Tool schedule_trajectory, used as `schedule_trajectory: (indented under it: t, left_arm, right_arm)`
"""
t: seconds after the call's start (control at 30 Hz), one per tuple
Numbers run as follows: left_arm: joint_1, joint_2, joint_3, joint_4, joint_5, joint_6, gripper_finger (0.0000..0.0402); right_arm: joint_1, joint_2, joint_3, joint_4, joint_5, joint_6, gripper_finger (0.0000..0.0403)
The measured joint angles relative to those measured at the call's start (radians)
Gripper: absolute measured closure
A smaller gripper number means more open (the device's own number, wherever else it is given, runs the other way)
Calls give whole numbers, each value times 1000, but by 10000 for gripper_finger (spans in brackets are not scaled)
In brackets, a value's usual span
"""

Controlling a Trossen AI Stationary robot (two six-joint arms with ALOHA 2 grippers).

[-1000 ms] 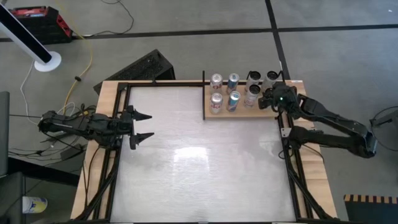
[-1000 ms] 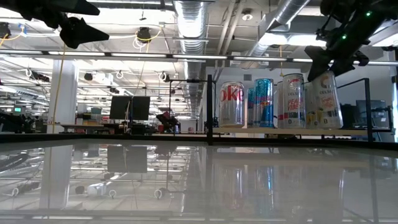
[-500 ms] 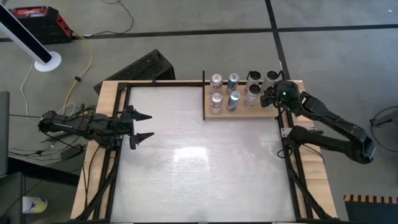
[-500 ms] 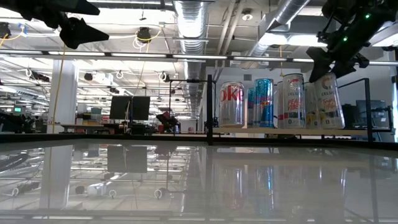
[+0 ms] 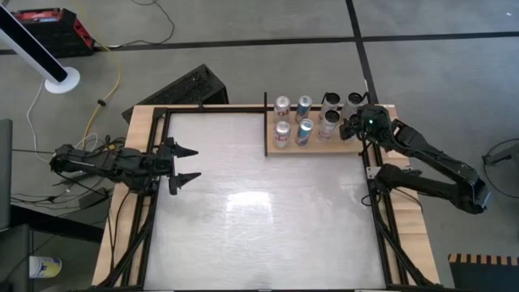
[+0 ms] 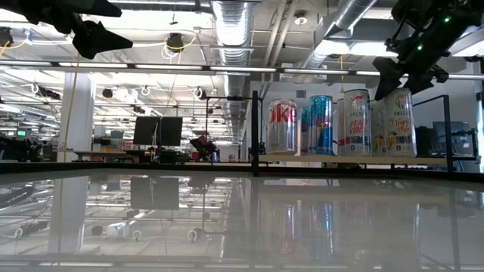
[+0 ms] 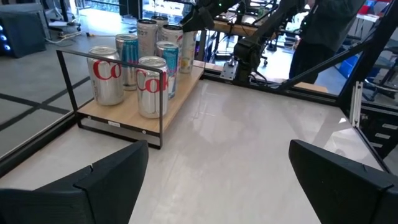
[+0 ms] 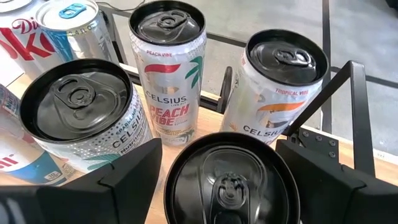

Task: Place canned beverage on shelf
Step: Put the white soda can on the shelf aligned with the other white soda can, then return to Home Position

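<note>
The shelf [image 5: 350, 145], a small wooden board with black rails, lies at the table's far right and carries several upright cans [image 5: 304, 130]. At its right end another canned beverage [image 8: 230, 180], black-topped, stands upright on the board [image 6: 398, 125]. My right gripper [image 8: 217, 149] hangs over this can, slanting down, open, one finger on each side of the can's top. My left gripper [image 5: 190, 165] waits open above the table's left side, with nothing between its fingers [image 7: 217, 168]. My right gripper has a finger [image 8: 134, 177] on each side of the can's upper rim [image 8: 180, 155], coming from above at a slant. I cannot tell whether either finger touches the can. The can stands upright with its base on the shelf [image 6: 355, 159].
Two white Celsius cans [image 8: 166, 68] [image 8: 280, 87] stand just beyond the gripper, a third [image 8: 81, 118] beside it. Red and blue cans [image 7: 152, 84] fill the shelf's left half. The shelf's black end rail [image 8: 357, 112] is close to the right finger. The wide white tabletop [image 5: 259, 211] lies between the arms.
The can under my right gripper has come from a slight tilt to upright on the shelf. My right arm has moved only very slightly. The left arm has kept still.
</note>
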Motion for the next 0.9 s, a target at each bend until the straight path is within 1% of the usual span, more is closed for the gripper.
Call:
schedule_trajectory:
  t: [0.5,0.7,0.9]
  left_arm:
    - [0,0,0,1,0,-25,28]
    - [0,0,0,1,0,-33,28]
    - [0,0,0,1,-1,-34,28]
  right_arm:
    - [15,-15,0,31,-1,-22,63]
    - [15,-66,0,46,36,-39,63]
    - [15,-135,0,126,50,-45,62]
